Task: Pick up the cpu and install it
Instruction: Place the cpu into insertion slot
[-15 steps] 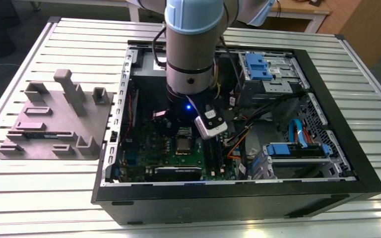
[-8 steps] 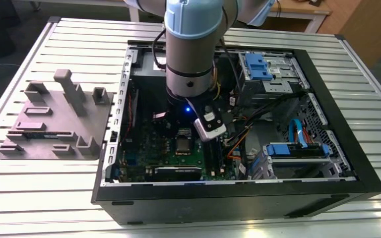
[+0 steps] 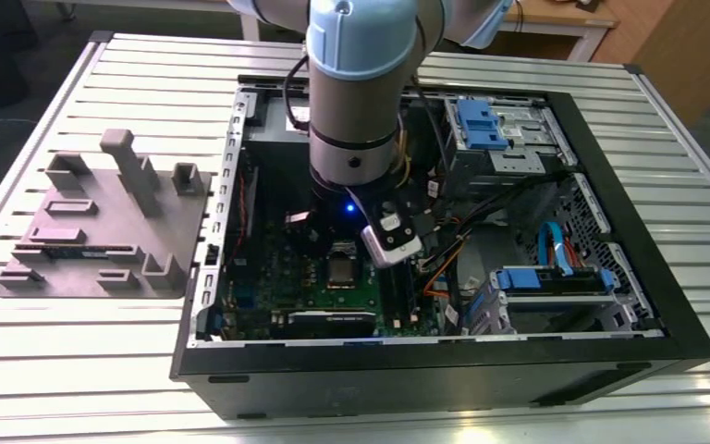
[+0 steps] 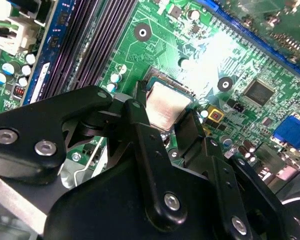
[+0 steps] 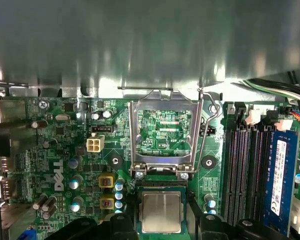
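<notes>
The end effector (image 4: 166, 119) straddles the cpu (image 5: 161, 212); whether it clamps it I cannot tell. The cpu is at the open socket (image 5: 160, 185) mid-motherboard (image 5: 35, 165), beside the raised load plate (image 5: 163, 131). A tilted seating could bend socket pins.

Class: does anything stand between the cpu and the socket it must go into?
Nothing visible does. In the first wrist view the metal retention frame is swung open, clear of the socket, and the cpu is at the socket opening.

Slatted table (image 3: 71, 370), grey tray (image 3: 103, 236), computer case (image 3: 429, 375) (open)
</notes>
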Controlling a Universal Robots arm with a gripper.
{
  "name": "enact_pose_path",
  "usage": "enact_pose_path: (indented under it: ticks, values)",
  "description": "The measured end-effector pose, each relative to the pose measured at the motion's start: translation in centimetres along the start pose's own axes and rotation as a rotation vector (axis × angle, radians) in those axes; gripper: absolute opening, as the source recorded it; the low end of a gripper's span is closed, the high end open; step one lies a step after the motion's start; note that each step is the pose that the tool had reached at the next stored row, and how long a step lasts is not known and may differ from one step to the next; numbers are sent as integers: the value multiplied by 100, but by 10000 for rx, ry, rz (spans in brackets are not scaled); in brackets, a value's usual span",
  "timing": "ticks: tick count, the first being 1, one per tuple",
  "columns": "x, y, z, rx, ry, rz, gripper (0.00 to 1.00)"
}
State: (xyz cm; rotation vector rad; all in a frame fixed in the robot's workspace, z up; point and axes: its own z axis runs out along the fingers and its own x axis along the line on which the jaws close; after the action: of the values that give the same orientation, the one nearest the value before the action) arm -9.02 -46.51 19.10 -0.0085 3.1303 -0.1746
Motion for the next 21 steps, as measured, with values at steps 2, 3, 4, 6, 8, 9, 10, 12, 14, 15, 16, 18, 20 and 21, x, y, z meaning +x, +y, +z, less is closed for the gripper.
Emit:
enact_pose_path:
  ticks: [2,3,4,6,8,9,10,12,14,15,16,18,20,21]
  values:
    - [0,-14,4,-32,0,0,47]
    - [1,-15,8,-64,0,1,47]
    - [1,-16,14,-95,0,2,47]
    - [1,-16,26,-167,0,1,47]
    - [1,-16,36,-195,2,3,47]
    - [2,-17,39,-196,2,2,47]
    - [2,-19,42,-198,1,1,47]
    - [2,-21,48,-201,1,2,47]
    - [3,-27,52,-203,0,1,47]
    - [4,-33,54,-204,-1,0,47]
    - [4,-36,55,-204,-2,1,47]
    - [5,-42,56,-202,-1,2,47]
    - [6,-45,56,-201,-1,2,47]
    - [6,-46,57,-202,-1,2,47]
